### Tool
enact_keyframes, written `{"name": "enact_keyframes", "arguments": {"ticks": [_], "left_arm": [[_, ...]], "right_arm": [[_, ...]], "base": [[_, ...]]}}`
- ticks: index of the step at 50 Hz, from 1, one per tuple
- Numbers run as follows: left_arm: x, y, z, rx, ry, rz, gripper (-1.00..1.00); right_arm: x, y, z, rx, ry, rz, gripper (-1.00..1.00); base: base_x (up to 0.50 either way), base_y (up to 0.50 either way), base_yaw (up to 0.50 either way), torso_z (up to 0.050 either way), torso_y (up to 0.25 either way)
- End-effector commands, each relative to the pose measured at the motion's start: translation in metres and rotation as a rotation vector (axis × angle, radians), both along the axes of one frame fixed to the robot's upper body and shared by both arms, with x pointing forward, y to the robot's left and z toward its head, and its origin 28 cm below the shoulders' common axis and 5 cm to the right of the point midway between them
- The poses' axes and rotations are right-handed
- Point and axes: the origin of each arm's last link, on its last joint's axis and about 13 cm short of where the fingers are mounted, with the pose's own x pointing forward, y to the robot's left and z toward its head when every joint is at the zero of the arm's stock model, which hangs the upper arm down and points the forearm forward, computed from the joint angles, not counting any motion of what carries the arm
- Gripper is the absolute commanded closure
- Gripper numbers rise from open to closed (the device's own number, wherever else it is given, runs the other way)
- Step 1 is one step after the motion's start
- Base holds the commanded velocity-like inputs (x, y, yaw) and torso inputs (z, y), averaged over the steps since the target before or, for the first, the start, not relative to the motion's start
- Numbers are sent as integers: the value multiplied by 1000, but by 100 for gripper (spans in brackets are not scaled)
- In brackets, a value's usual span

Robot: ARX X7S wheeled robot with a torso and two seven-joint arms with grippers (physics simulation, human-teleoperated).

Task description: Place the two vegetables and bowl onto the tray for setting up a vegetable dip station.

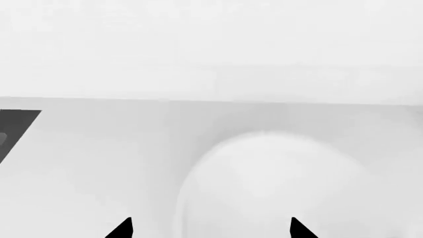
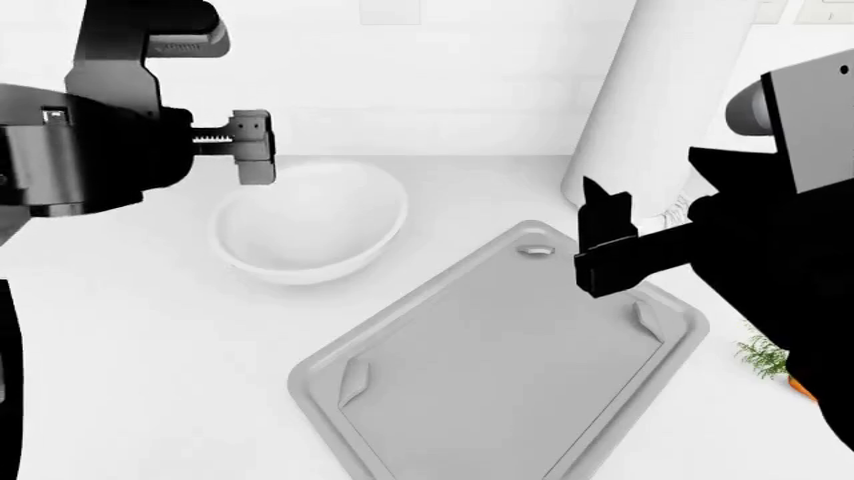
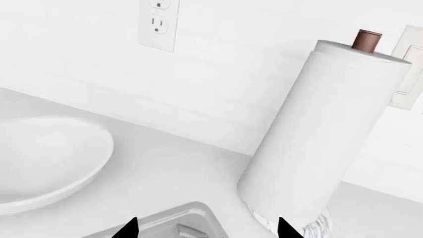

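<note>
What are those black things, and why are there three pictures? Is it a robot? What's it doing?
Yes, it's a robot in a computer-made kitchen. It has two arms, and each ends in a pincer for grabbing things.

One picture comes from a camera on the robot's head, looking down at a white counter. The left pincer hangs above a white bowl. The right pincer hangs near the far corner of a grey tray with nothing on it. At the right edge, a carrot with green leaves peeks out from behind the arm. A tall paper towel roll stands at the back.

The other two pictures come from small cameras beside each pincer. The two black points at the bottom are its fingertips. One camera sees the bowl up close, the other the roll and a wall socket.

Both pincers look open and hold nothing.
</note>
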Motion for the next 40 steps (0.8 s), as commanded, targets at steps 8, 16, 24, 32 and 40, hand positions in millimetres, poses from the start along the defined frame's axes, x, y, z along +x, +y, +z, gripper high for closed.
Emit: {"name": "enact_keyframes", "arguments": {"ticks": [8, 16, 24, 32, 40], "left_arm": [[33, 2, -28, -74, 69, 71, -100], [50, -4, -42, -84, 98, 67, -100], [50, 4, -48, -82, 125, 92, -100], [46, 10, -51, -83, 136, 108, -100], [50, 12, -65, -68, 163, 123, -100]], "right_arm": [[3, -1, -6, 12, 11, 6, -100], [7, -3, -11, 16, 28, 0, -100], [9, -5, -13, 20, 36, -11, -100], [9, -4, -13, 17, 36, -13, -100], [10, -5, -16, 22, 45, -17, -100]], "base": [[0, 0, 0, 0, 0], [0, 0, 0, 0, 0], [0, 0, 0, 0, 0], [0, 0, 0, 0, 0], [0, 0, 0, 0, 0]]}}
